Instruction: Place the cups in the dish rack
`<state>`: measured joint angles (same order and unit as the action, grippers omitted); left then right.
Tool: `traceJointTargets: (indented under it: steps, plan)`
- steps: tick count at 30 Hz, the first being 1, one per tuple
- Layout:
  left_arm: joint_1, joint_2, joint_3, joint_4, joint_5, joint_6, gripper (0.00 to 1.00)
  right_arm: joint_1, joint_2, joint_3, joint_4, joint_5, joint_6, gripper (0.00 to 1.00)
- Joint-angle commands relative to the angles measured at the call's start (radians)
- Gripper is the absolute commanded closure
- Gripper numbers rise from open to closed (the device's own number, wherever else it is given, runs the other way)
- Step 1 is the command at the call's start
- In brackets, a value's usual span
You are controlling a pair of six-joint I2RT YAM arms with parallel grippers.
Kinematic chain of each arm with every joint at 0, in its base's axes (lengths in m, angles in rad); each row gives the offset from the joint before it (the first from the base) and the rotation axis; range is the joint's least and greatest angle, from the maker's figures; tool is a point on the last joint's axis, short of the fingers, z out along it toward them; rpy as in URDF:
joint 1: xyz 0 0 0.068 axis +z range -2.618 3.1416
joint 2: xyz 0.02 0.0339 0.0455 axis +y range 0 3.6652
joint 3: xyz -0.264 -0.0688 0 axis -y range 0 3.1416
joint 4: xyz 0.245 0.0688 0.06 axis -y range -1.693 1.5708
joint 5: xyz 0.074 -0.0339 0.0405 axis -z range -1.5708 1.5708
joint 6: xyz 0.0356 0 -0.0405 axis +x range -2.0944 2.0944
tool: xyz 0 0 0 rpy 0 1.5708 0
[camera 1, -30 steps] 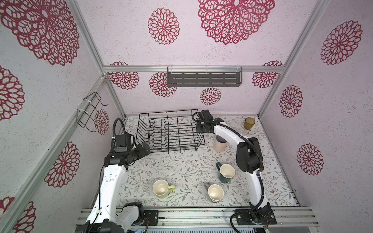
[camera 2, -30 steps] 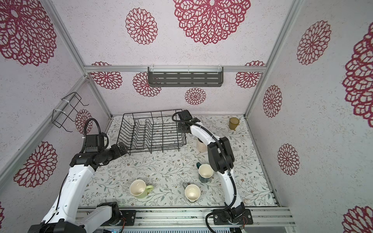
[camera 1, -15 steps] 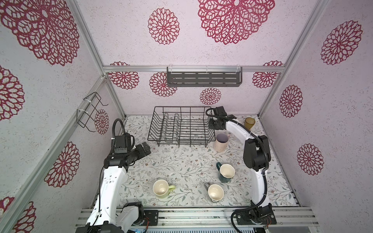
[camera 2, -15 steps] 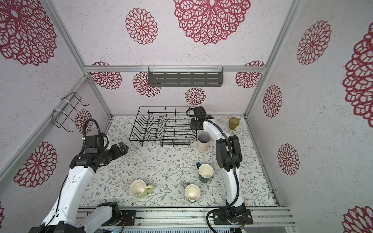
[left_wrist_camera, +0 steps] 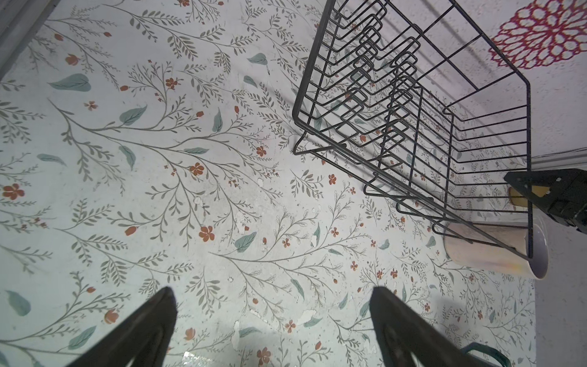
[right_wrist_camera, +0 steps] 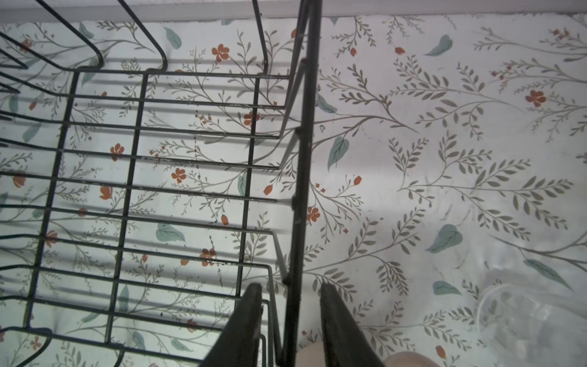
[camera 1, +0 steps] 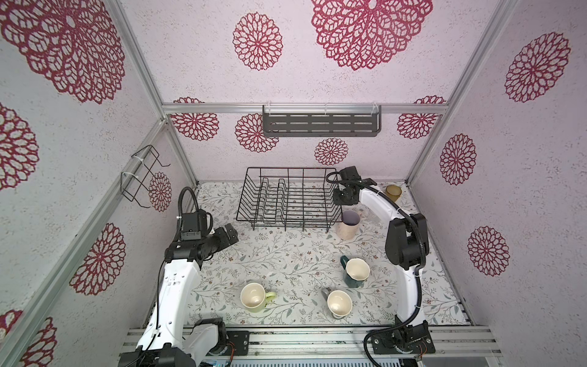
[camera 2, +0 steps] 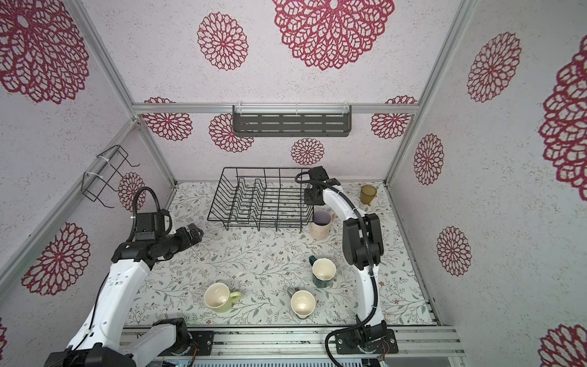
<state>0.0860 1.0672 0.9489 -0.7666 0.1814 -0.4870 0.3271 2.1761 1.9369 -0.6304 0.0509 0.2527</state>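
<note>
The black wire dish rack stands at the back of the floral table with nothing in it. My right gripper is open, its jaws straddling the rack's right rim wire with a gap on each side. The pink tumbler stands against the rack's front right corner. An amber tumbler is at the back right, and a clear glass is near the right gripper. The teal mug, grey mug and yellow-green mug stand near the front. My left gripper hovers open and empty, left of the rack.
A grey slotted shelf hangs on the back wall. A small black wire holder is fixed to the left wall. Patterned walls close in the table on three sides.
The dish rack slid right and towards the back wall with my right gripper on its rim. That gripper's jaws have now come apart off the wire. The left arm barely moved.
</note>
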Motion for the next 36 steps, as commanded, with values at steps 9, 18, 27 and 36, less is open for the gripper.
traceJointTargets:
  steps: [9,18,27,36]
  plan:
    - [0.009,0.032,-0.003,0.035,0.039,-0.017,0.01,-0.032,-0.369,-0.248,-0.012,0.081,0.014,0.52]
    - [0.009,0.076,-0.02,0.163,0.012,-0.135,0.03,-0.064,-0.517,-0.539,0.028,-0.001,0.061,0.52]
    - [0.007,0.31,0.181,0.221,-0.09,-0.11,0.01,-0.064,-0.381,-0.48,-0.032,0.05,0.08,0.54]
    - [0.003,0.54,0.254,0.321,0.003,-0.018,0.03,-0.069,-0.346,-0.453,-0.073,0.067,0.089,0.7]
